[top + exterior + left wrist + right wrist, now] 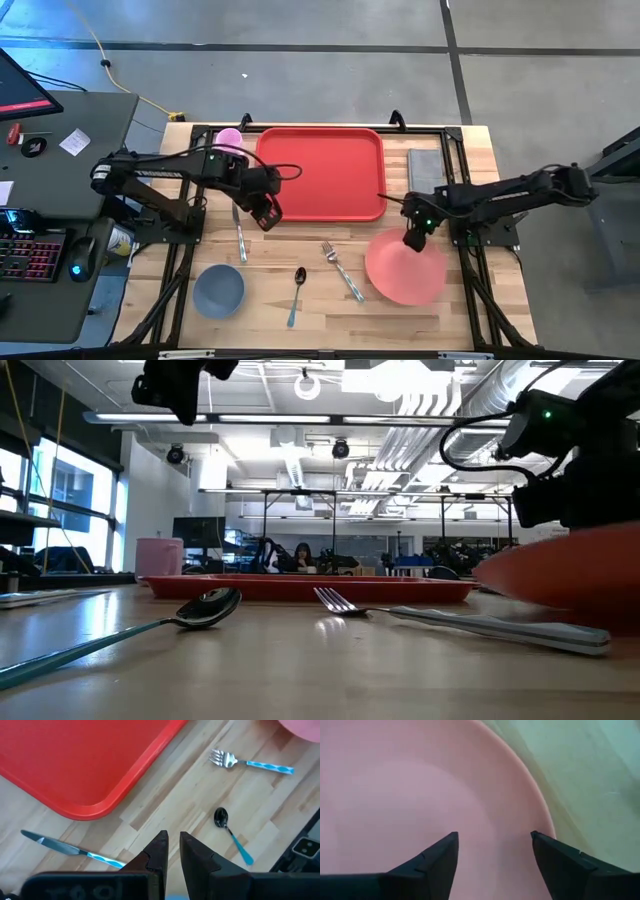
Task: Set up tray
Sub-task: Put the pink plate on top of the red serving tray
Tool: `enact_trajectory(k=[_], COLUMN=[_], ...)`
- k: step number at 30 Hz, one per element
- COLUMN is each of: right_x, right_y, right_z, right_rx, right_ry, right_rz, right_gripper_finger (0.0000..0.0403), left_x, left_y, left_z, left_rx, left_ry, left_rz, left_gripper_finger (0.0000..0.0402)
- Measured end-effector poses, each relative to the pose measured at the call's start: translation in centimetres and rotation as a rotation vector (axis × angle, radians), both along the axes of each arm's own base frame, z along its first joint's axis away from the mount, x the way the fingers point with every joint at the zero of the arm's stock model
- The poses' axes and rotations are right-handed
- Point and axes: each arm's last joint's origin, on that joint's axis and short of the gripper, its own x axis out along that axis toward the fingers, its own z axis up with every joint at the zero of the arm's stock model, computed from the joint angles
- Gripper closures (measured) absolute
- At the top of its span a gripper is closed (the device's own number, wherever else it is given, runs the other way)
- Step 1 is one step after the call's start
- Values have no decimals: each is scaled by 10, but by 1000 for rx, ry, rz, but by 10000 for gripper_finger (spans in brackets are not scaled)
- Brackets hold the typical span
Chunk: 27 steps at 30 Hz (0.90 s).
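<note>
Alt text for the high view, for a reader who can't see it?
Overhead: the right gripper hangs open over the pink plate, while the left gripper hovers, nearly closed, beside the empty red tray. A knife, fork, spoon and bowl lie nearby.

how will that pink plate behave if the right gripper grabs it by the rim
The plate looks like smooth, thin plastic, so probably light and rigid. The glossy rim could slip between the fingers of the right gripper, open above it. Held at one edge, it would likely droop or tilt.

Tray (320,172) interior lies bare; knife (239,232), fork (342,270) apparently flank its front.
</note>
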Motion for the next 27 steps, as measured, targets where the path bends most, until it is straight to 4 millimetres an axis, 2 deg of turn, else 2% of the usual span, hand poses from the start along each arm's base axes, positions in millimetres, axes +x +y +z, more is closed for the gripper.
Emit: enact_trajectory(k=[7,14,17,23,27], right_x=[3,-2,-12,-33,-40], right_y=[0,3,2,-6,-7], right_z=[3,12,15,17,16], right_rx=[61,221,178,43,29], right_ry=[-20,-4,37,114,158], right_rz=[-111,-224,-284,-513,-520], right_gripper_finger=[150,150,151,151,151], left_x=[0,0,0,0,0], left_y=[-1,-1,-1,-1,-1], left_z=[0,0,0,0,0], left_rx=[13,17,24,24,29], left_ry=[0,0,-1,-3,-3], left_rz=[1,0,-15,-16,-27], left_gripper_finger=[316,316,316,316,316])
